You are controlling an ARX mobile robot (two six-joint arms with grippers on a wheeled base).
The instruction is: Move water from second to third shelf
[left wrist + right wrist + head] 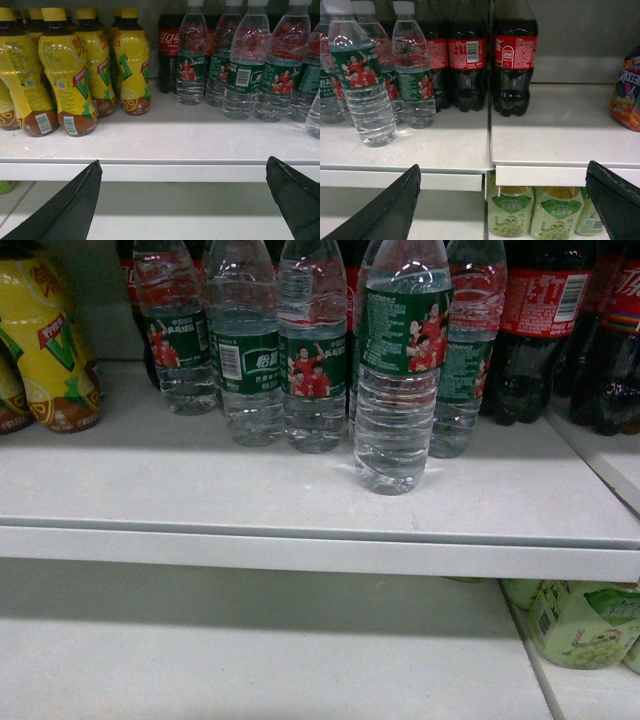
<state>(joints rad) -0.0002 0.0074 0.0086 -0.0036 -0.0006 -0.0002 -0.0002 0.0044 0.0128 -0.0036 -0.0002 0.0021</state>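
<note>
Several water bottles with dark green labels stand in a row on the white shelf (300, 500). One water bottle (400, 390) stands forward of the row, near the shelf's front edge; it is also at the left of the right wrist view (362, 85). My left gripper (183, 167) is open and holds nothing; it hangs in front of the shelf's edge, left of the water row (250, 75). My right gripper (503, 172) is open too, level with the shelf lip and right of the forward bottle. Neither gripper shows in the head view.
Yellow lemon-tea bottles (65, 75) fill the shelf's left side. Dark cola bottles (515, 65) stand right of the water. A lower shelf (250, 650) lies beneath, with green grape-drink bottles (512, 215) at its right. A purple-orange bottle (627, 100) stands at the far right.
</note>
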